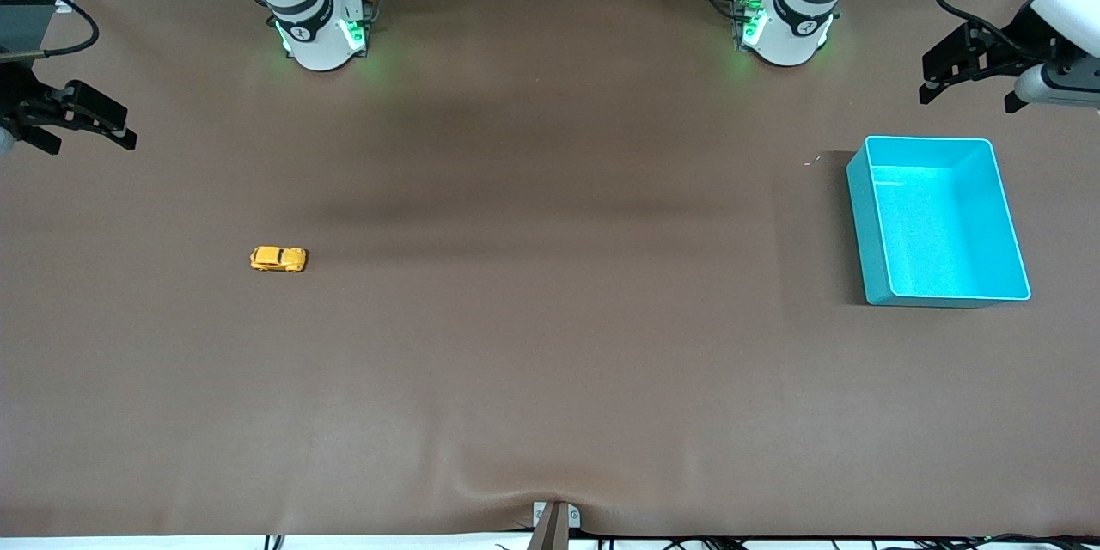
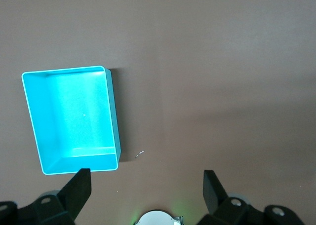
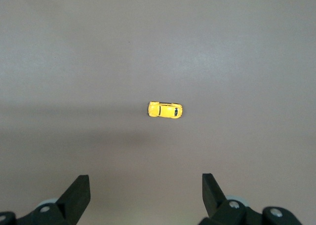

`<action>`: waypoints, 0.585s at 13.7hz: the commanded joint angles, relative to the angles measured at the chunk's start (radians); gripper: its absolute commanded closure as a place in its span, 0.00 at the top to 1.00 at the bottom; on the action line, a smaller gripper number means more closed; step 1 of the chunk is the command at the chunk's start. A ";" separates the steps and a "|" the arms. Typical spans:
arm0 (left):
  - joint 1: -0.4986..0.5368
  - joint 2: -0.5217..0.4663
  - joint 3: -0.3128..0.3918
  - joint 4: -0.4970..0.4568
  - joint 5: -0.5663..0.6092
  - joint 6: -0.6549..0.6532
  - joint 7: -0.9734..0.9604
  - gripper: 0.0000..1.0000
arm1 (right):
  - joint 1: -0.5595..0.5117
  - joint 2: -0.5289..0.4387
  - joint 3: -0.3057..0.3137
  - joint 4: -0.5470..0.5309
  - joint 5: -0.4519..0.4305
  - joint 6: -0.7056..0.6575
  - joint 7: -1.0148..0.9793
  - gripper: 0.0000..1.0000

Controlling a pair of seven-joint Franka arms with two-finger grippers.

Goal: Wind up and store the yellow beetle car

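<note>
Well apart from both open grippers' fingers [image 3: 74,195] lies the yellow beetle car [image 1: 278,259]

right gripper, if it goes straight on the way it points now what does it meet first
Likely the bare table. The open right gripper looks down on it, and the yellow beetle car sits ahead of the jaws, so it may come first; depth unclear.

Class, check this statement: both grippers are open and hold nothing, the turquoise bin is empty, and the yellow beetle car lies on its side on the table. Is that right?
Not quite. The yellow beetle car stands upright on its wheels, roof up, as the right wrist view shows. The rest holds: left gripper and right gripper are open and hold nothing, and the turquoise bin is empty.
</note>
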 commanded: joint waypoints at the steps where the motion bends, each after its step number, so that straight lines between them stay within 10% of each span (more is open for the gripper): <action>1: 0.005 -0.012 -0.002 -0.002 -0.004 -0.011 -0.014 1.00 | -0.006 -0.002 0.007 0.007 -0.010 -0.013 0.018 1.00; 8: 0.012 -0.001 0.005 -0.003 0.048 -0.006 -0.012 1.00 | 0.013 0.031 0.011 0.007 -0.004 -0.016 -0.048 1.00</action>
